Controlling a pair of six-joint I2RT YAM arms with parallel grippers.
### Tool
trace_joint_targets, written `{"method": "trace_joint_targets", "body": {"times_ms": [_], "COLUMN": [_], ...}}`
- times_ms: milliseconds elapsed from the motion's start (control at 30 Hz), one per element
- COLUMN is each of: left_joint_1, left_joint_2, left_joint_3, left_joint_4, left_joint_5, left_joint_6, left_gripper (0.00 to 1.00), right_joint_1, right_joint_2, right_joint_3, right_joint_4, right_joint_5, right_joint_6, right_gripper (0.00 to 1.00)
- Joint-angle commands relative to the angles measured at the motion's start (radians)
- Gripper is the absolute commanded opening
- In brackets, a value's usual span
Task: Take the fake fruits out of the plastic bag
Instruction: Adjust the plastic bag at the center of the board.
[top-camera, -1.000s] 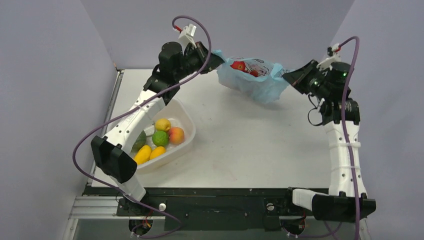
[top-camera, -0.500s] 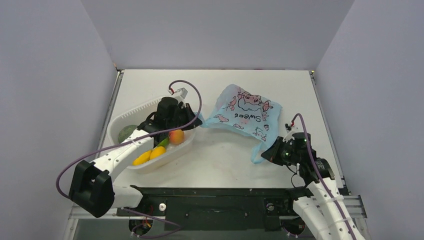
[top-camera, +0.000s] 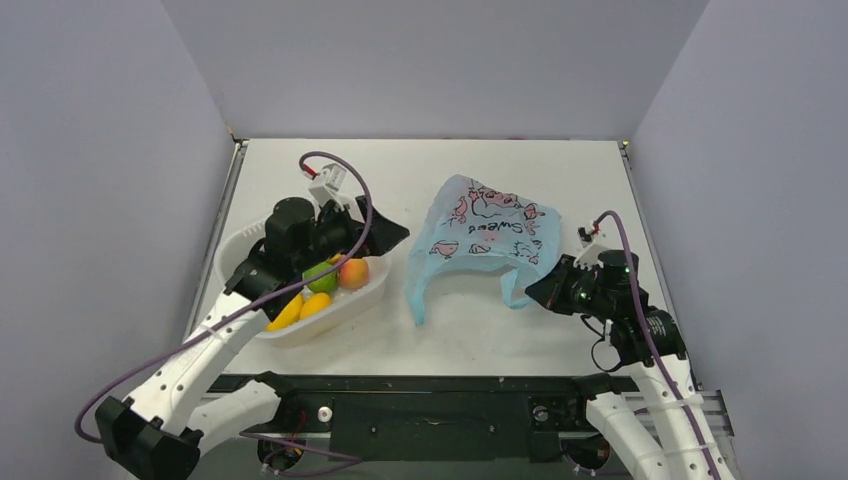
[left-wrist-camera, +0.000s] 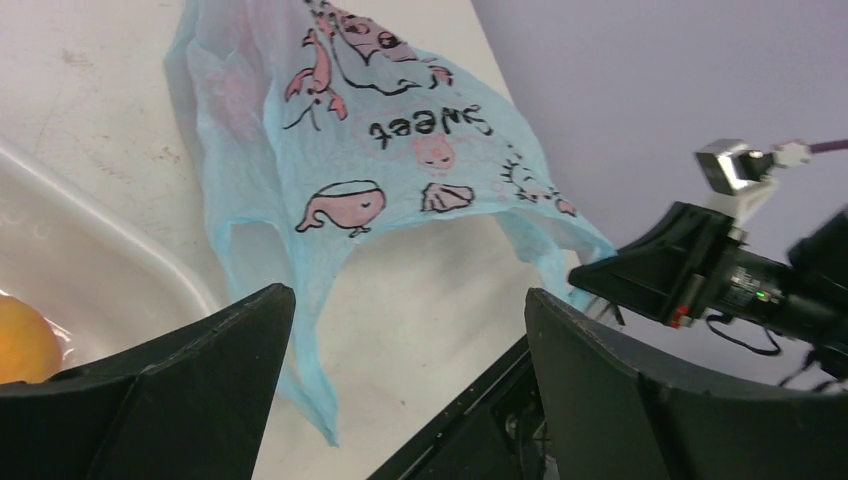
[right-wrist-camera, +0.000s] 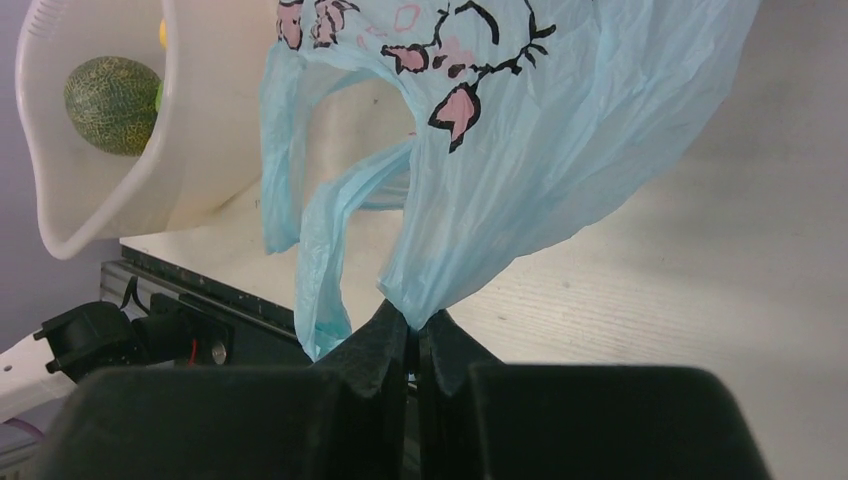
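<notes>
My right claw (right-wrist-camera: 412, 325) is clamped tight on a corner of the thin, translucent light-blue plastic bag (top-camera: 480, 235) with pink cartoon prints and black "Sweet" lettering, a pinch of film caught between its fingertips. My left claw (left-wrist-camera: 405, 300) stands wide and holds nothing, poised over the end of the white plastic tub (top-camera: 228, 262) that faces the bag. The bag is spread out just to the right of the tub, with its loop handles trailing towards the near side. In the tub lie yellow pieces (top-camera: 285, 312), a lime-green piece (top-camera: 320, 277), a peach-coloured piece (top-camera: 352, 272) and a round green melon (right-wrist-camera: 112, 90). Half a second ago my left claw gripped the bag's edge nearest the tub; it has since let go and drawn back. A second ago both claws held the bag aloft beyond the tub, with red fake fruits showing inside. None can be seen there now.
</notes>
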Motion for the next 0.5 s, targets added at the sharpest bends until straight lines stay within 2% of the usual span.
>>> {"method": "trace_joint_targets", "body": {"times_ms": [0,100,167,233,267,300,333,367,433,467], "left_joint_1": [-0.004,-0.017,-0.073,-0.240,-0.292,-0.395,-0.443,-0.529,-0.603,-0.615], "left_joint_2": [-0.152,-0.210,-0.240,-0.238,-0.211,-0.189,-0.129,-0.091,0.022,0.094], "left_joint_3": [0.072,0.046,-0.004,-0.021,0.003,0.026,0.078,0.109,0.186,0.220], "left_joint_4": [-0.083,-0.080,-0.024,-0.023,-0.047,-0.122,-0.204,-0.240,-0.328,-0.353], "left_joint_5": [0.106,0.143,0.124,0.011,-0.134,-0.305,-0.385,-0.535,-0.699,-0.731], "left_joint_6": [-0.001,-0.051,-0.104,-0.093,-0.050,-0.024,0.025,0.046,0.088,0.091], "left_gripper": [0.86,0.87,0.87,0.88,0.88,0.88,0.88,0.88,0.88,0.89], "right_joint_1": [0.011,0.017,0.022,0.029,0.033,0.035,0.037,0.038,0.039,0.041], "right_joint_2": [0.002,0.000,0.002,0.003,-0.001,-0.004,-0.013,-0.018,-0.032,-0.041], "right_joint_3": [0.018,0.021,0.031,0.035,0.035,0.031,0.028,0.021,0.010,0.007], "right_joint_4": [-0.009,-0.038,-0.065,-0.096,-0.117,-0.126,-0.141,-0.148,-0.172,-0.185], "right_joint_5": [-0.047,-0.046,-0.047,-0.047,-0.040,-0.034,-0.021,-0.014,0.008,0.022], "right_joint_6": [-0.022,-0.046,-0.059,-0.068,-0.069,-0.070,-0.070,-0.070,-0.070,-0.064], "right_gripper": [0.00,0.00,0.00,0.00,0.00,0.00,0.00,0.00,0.00,0.00]}}
